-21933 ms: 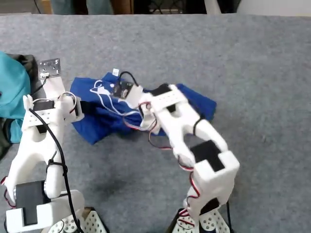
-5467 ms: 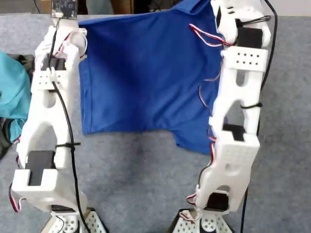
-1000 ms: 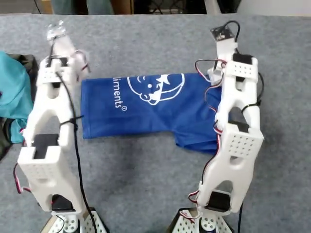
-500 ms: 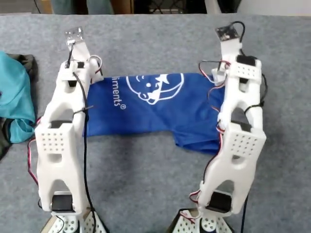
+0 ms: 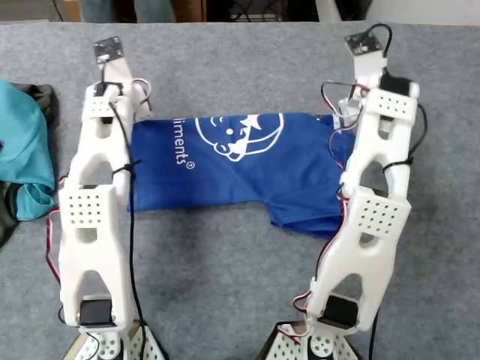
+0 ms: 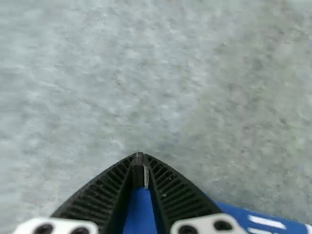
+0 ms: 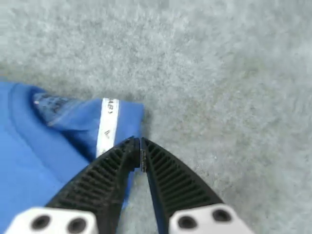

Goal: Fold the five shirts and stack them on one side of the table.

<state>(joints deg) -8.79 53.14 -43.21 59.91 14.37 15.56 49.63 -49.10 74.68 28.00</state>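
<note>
A blue shirt point(image 5: 240, 169) with a white print lies spread flat on the grey table, between my two arms. My left gripper point(image 6: 139, 168) sits at the shirt's far left corner point(image 5: 139, 124). Its fingertips are shut together, and blue cloth shows between the fingers behind them. At the far right corner, my right gripper point(image 7: 140, 152) is shut over the edge by the collar and its white tag point(image 7: 107, 124). A sliver of blue shows between its fingers. In the high view the right arm point(image 5: 379, 150) covers the shirt's right side.
A teal shirt point(image 5: 21, 154) is heaped at the table's left edge with a dark garment point(image 5: 39, 94) under and behind it. Grey felt point(image 5: 225, 285) stretches in front of the blue shirt and off to the right.
The shirt, held up spread a few seconds ago, now lies flat with the print showing. In the last second both arms shifted slightly along its far edge, the right one outward.
</note>
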